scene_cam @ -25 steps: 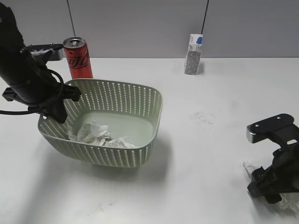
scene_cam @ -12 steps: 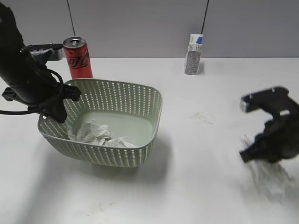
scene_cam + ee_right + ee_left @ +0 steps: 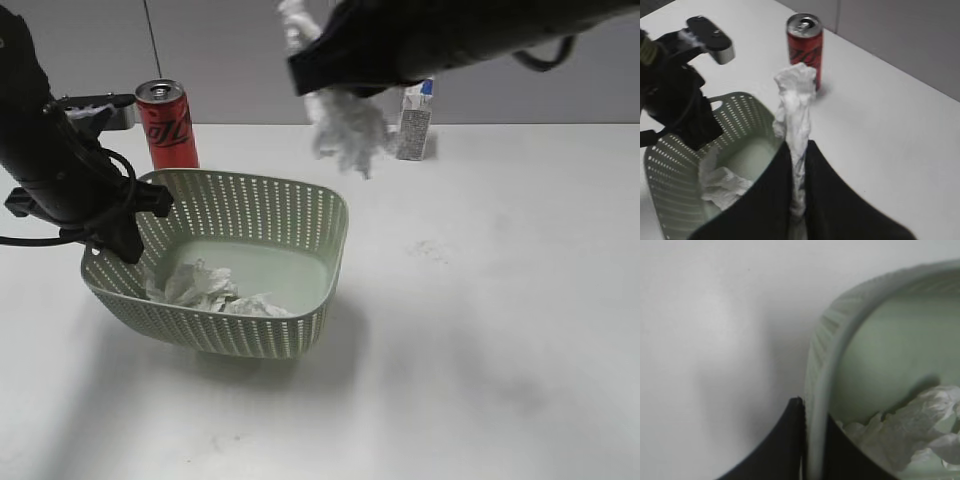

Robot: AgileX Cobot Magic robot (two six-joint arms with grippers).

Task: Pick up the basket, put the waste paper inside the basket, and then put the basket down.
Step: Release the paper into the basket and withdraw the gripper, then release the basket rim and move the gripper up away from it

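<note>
The pale green basket (image 3: 300, 235) is held tilted just above the table at the left, with crumpled white waste paper (image 3: 205, 285) lying inside. My left gripper (image 3: 120, 215) is shut on the basket's left rim (image 3: 815, 390). My right gripper (image 3: 325, 75) is high above the basket's far right corner, shut on a long wad of waste paper (image 3: 345, 130) that hangs below it. In the right wrist view the wad (image 3: 796, 110) stands out from between the jaws (image 3: 799, 150) over the basket (image 3: 685, 155).
A red drink can (image 3: 167, 125) stands just behind the basket's left end. A small white-and-blue carton (image 3: 413, 125) stands at the back of the table. The table (image 3: 480, 330) is white.
My right gripper has lifted the wad from the table's right front and swung up and left to above the basket. The left arm and basket have not moved.
</note>
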